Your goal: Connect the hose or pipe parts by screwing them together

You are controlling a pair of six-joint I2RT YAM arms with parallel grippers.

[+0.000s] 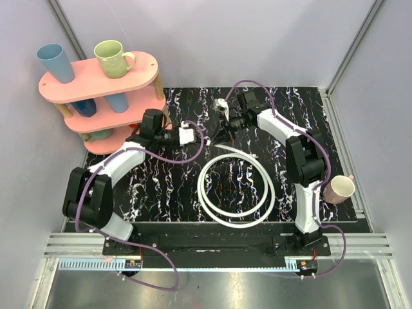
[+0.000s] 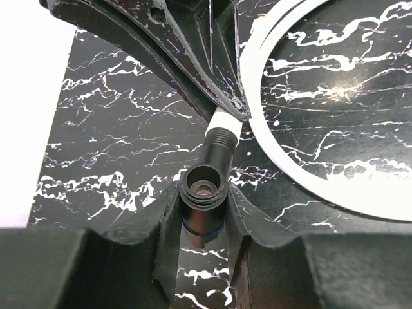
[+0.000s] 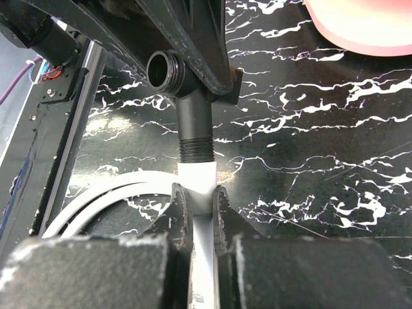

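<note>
the black, white-veined table mat [image 1: 161, 187] fills the floor of the cell. at its far left corner stands a pink tiered shelf [image 1: 138, 67], carrying a green mug [image 1: 112, 58] and a blue cup [image 1: 55, 61] on top, with more blue cups on the tier below. both arms reach inward from the near edge and meet over the far middle of the mat: the left arm [image 1: 116, 164] slants in from the left, and the right arm [image 1: 302, 161] bends in from the right. purple cables [image 1: 193, 151] loop along both.

the hose [image 1: 203, 188] lies in a wide double coil on the mat between the two arms, and one end rises toward the spot where the grippers meet. a pink cup [image 1: 339, 188] sits at the right edge of the mat, just beside the right arm.

the right gripper [image 3: 199, 196] is clamped on the white hose just short of its end, with both fingers pressed against it. the left gripper [image 2: 205, 199] is closed around a black elbow fitting [image 2: 215, 151], its fingers hugging the body on either side. the fitting's ribbed, threaded end sits in line with the white hose end and touches it – how far it is screwed on cannot be told. the fitting's other mouth stands open, with a thin blue ring around the body behind it.
</note>
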